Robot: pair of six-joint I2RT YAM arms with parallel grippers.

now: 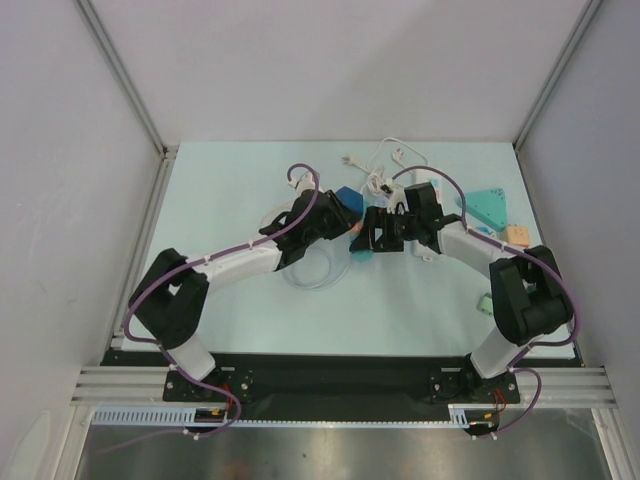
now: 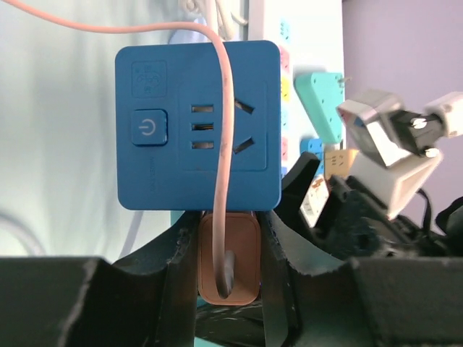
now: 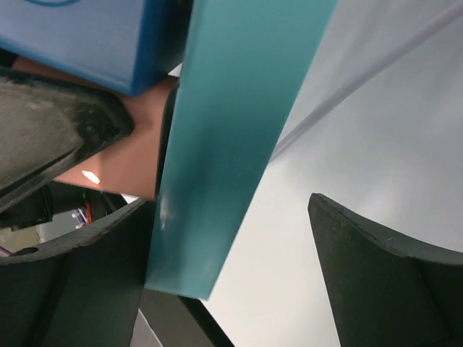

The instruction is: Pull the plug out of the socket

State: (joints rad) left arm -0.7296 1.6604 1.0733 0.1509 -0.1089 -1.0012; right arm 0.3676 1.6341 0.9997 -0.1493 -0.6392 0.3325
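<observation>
Fingers of the left gripper pinch the peach-pink rectangular plastic plug. Its long axis points straight up the left wrist view, into the lower edge of the blue square plastic socket cube; the prongs are hidden. A pink cord crosses the cube's face. Only a power symbol reads; the embossed mark above it is illegible. The right gripper gapes wide around a teal flat slab, which is cropped.
</observation>
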